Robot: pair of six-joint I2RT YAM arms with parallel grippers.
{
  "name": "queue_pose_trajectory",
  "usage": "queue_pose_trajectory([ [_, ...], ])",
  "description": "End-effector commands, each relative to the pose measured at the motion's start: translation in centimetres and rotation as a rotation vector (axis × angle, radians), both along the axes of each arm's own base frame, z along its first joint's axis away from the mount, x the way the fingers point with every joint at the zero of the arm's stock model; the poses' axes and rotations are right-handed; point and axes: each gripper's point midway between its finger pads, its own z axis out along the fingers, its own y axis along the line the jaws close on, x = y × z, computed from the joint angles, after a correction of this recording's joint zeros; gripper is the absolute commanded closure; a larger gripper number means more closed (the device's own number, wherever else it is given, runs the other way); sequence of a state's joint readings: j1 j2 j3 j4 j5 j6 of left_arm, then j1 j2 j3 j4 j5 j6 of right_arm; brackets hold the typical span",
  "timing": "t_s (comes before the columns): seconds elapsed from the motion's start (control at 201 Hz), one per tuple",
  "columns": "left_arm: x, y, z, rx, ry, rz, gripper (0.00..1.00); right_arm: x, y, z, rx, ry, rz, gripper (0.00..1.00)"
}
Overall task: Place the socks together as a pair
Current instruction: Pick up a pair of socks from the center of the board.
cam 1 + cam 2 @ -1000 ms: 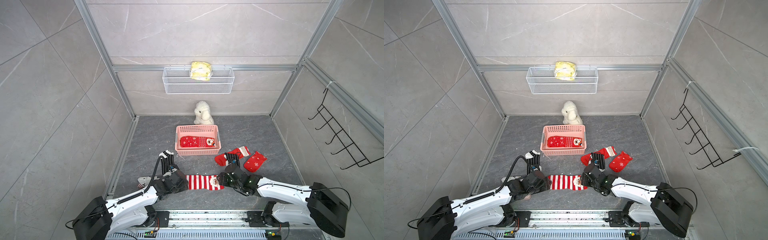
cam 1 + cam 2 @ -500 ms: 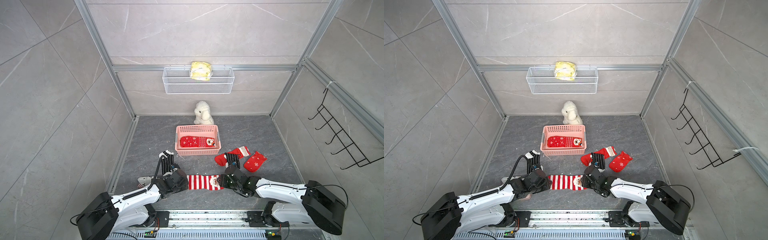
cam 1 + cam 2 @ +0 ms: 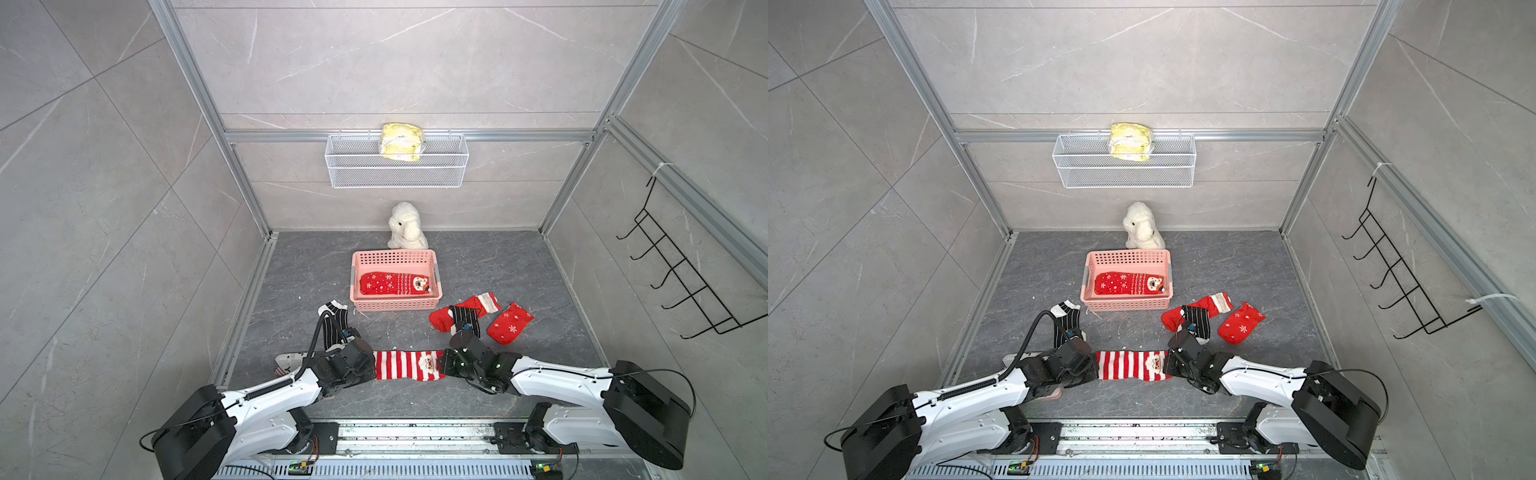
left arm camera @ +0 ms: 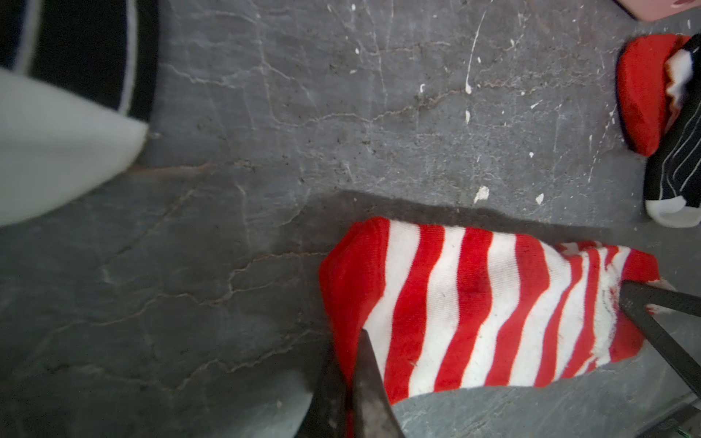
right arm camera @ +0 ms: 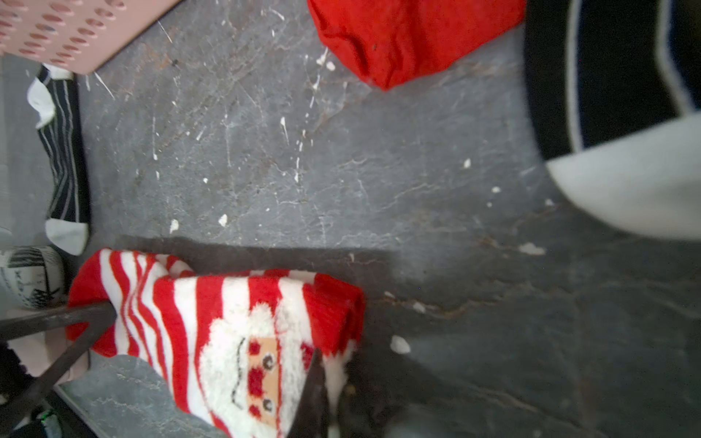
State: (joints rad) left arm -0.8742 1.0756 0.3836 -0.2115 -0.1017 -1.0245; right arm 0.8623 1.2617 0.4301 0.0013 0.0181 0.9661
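A red-and-white striped sock (image 3: 407, 365) with a Santa face is stretched flat between my two grippers near the front of the floor. My left gripper (image 3: 372, 366) is shut on its red toe end (image 4: 341, 303), with the fabric pinched between the fingers (image 4: 370, 379). My right gripper (image 3: 444, 365) is shut on the fluffy cuff end (image 5: 333, 322) beside the face. Another sock, red with snowflakes (image 3: 395, 284), lies in the pink basket (image 3: 395, 306). A black striped sock (image 3: 334, 322) lies left of the basket. A red sock (image 3: 442, 318), a black sock (image 3: 465, 318) and a red snowflake sock (image 3: 509, 324) lie to the right.
A white plush toy (image 3: 405, 226) sits behind the basket against the back wall. Above it a wire shelf (image 3: 397, 174) holds a yellow packet (image 3: 401, 141). A black hook rack (image 3: 681, 270) hangs on the right wall. A pale printed item (image 3: 291, 363) lies under my left arm.
Both grippers have closed, each on one end of the striped sock. The arms and the other socks have hardly moved.
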Motion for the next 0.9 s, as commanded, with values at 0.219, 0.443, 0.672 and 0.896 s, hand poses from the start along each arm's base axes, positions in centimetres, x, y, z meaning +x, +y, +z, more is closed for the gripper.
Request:
queue_pose_trajectory([
  [0.219, 1.0, -1.9, 7.4, -0.054, -0.100, -0.112, 1.00, 0.7, 0.5, 5.6, 0.052, -0.091, 0.029, 1.00],
  [0.443, 2.4, -2.0, 14.4, -0.005, -0.214, -0.166, 1.00, 2.5, 0.1, 12.5, 0.014, -0.220, 0.015, 1.00],
  [0.672, 7.0, -1.7, 19.7, 0.063, -0.296, -0.178, 1.00, 7.3, 1.2, 19.9, 0.037, -0.380, 0.010, 1.00],
  [0.896, 14.1, -1.9, 22.7, 0.032, -0.319, -0.183, 1.00, 13.8, 3.8, 22.9, 0.078, -0.414, 0.027, 1.00],
])
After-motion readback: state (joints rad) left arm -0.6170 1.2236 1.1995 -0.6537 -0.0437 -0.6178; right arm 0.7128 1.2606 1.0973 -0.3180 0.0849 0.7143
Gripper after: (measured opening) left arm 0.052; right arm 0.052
